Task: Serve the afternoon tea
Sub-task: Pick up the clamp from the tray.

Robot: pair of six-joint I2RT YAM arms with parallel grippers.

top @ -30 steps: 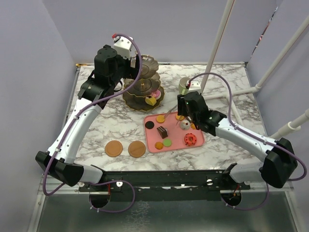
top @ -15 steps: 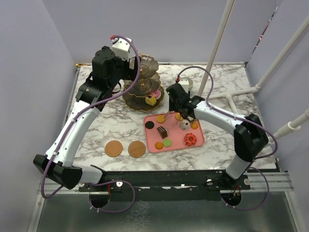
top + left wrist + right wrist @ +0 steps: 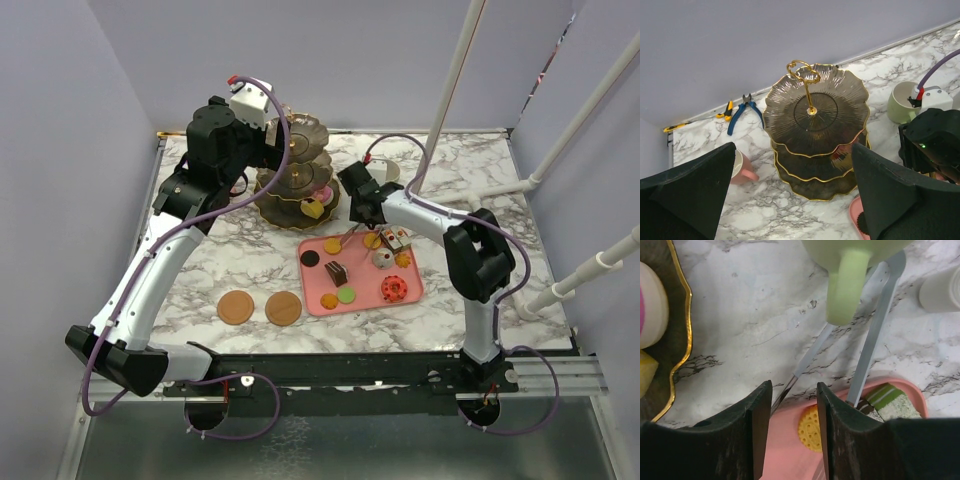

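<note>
The dark three-tier stand point(image 3: 295, 170) with a gold ring stands at the back left, also in the left wrist view point(image 3: 815, 115). Its bottom tier holds a pink-white pastry point(image 3: 322, 195) and a yellow heart point(image 3: 313, 209). My left gripper point(image 3: 262, 150) hovers by the stand, wide open and empty point(image 3: 792, 150). My right gripper point(image 3: 357, 218) is open and empty point(image 3: 793, 390), low over the back edge of the pink tray point(image 3: 785, 450), near a yellow cookie point(image 3: 810, 427). The pale-green mug point(image 3: 847, 285) is just beyond. The pink mug point(image 3: 742, 167) sits left of the stand. Two brown coasters point(image 3: 236, 307) lie in front.
The pink tray point(image 3: 318, 285) holds several toy pastries, such as a chocolate cake point(image 3: 336, 272) and a red donut point(image 3: 392, 288). Thin silver tongs point(image 3: 875, 330) lie from the green mug to the tray. Blue-handled pliers point(image 3: 742, 112) lie by the back wall. White pipes stand at the right.
My right gripper has come down over the tray's back edge near the stand. My left gripper has shifted slightly back.
</note>
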